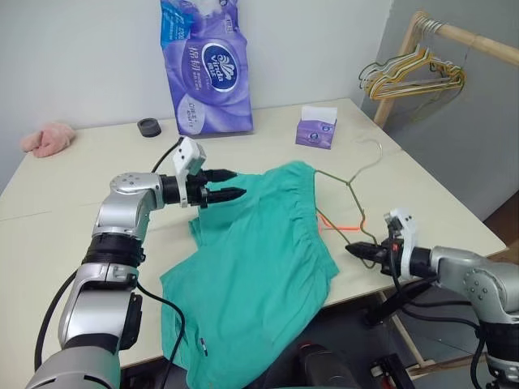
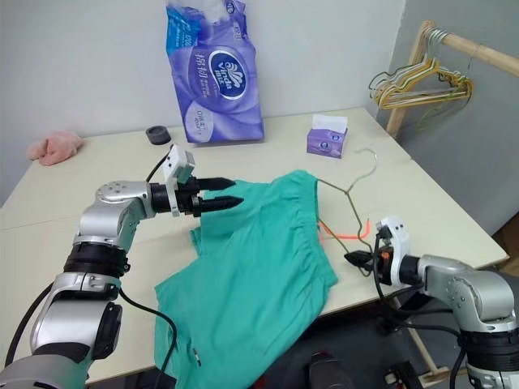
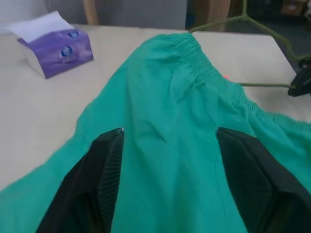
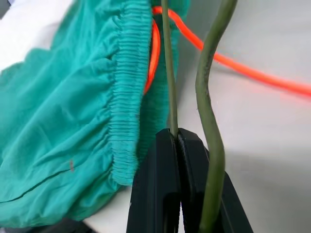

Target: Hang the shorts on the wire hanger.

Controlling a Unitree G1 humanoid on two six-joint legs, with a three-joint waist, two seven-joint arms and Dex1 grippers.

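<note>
The shorts (image 1: 251, 267) lie spread on the table (image 1: 73, 170), their lower end hanging over its near edge and the gathered waistband toward the wire hanger (image 1: 350, 188). The left gripper (image 1: 229, 185) hovers at the shorts' far corner, jaws spread with fabric between them, possibly without gripping. The right gripper (image 1: 357, 252) has its jaws pressed together, pinching the hanger's wire beside the waistband and orange drawstring (image 4: 228, 63).

Teal-green shorts (image 1: 251, 275) being spread flat across table's near edge, legs hanging over front, gathered waistband twd far right, orange drawstring (image 1: 336, 225) trailing out. Thin olive wire hanger (image 1: 349, 190) being partly tucked into waistband, hook pointing away, lower wire being pinched.
</note>
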